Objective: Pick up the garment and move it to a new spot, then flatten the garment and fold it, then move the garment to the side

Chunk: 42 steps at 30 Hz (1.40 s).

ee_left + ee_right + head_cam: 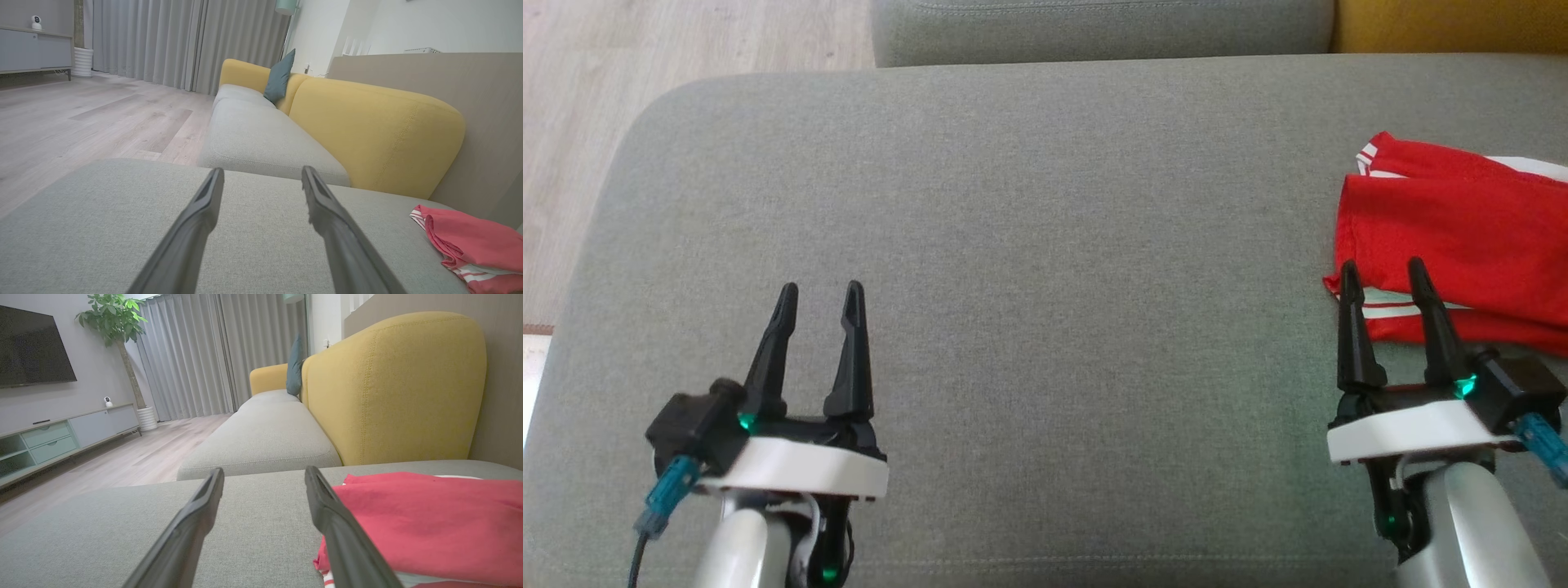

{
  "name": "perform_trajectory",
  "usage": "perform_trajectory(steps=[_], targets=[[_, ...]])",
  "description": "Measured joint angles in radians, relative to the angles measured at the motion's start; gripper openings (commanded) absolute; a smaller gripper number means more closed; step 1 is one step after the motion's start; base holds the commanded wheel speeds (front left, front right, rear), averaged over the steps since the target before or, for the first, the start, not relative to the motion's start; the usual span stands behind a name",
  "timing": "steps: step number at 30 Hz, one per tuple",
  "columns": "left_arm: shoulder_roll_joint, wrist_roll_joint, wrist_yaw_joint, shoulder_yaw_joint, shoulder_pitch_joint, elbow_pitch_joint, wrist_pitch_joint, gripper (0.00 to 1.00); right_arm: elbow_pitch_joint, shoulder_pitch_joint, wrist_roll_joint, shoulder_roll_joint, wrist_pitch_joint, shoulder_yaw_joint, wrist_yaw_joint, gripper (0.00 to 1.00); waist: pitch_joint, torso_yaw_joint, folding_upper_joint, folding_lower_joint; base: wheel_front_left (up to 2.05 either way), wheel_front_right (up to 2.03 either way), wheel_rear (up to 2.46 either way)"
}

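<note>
The red garment (1462,237), folded and trimmed with white stripes, lies at the right side of the grey seat cushion (1054,204); its right part runs past the head view's border. Its left edge and near-left corner are in sight, with white-striped hems at the far-left corner and along the near edge.

The right gripper (1383,264) has its two dark fingers spread wide, holding nothing. From the head its tips overlap the garment's near-left corner. In the right wrist view one finger crosses the cloth's left edge while the other lies over bare cushion. Whether either touches the fabric cannot be told.

The left gripper (821,287) is also spread wide and empty, over the near-left of the cushion, well apart from the garment.

Between the two grippers and out to the far edge the cushion is bare fabric. Its far-left corner is rounded, and the wooden floor (645,49) lies beyond the left edge. Past the far edge sits a second grey seat cushion (1094,33), with a yellow backrest (1445,24) to its right.
</note>
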Motion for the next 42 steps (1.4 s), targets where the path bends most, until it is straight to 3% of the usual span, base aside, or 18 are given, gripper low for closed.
perform_trajectory(steps=[22,23,29,42], targets=[[0.000,-0.041,-0.023,0.006,0.021,0.000,0.000,1.00,-0.005,0.000,0.007,0.000,0.000,0.004,0.000,1.00,-0.006,-0.009,0.0000,0.0000,0.00,0.00,0.00],[0.000,-0.047,-0.022,0.007,0.021,0.000,0.000,0.00,-0.005,0.000,0.007,0.000,0.000,0.004,0.000,0.00,-0.005,-0.009,0.0000,0.0000,0.00,0.00,0.00],[-0.006,-0.056,-0.022,0.001,0.062,0.087,0.003,0.00,0.077,0.043,0.012,0.004,0.005,0.005,0.000,0.00,-0.006,-0.010,0.0000,0.0001,0.00,0.00,0.00],[-0.004,-0.196,-0.024,0.005,0.070,0.099,0.031,0.00,0.078,0.056,0.167,0.004,0.036,0.001,0.000,0.00,-0.014,-0.012,0.0000,0.0001,0.00,0.00,0.00]])
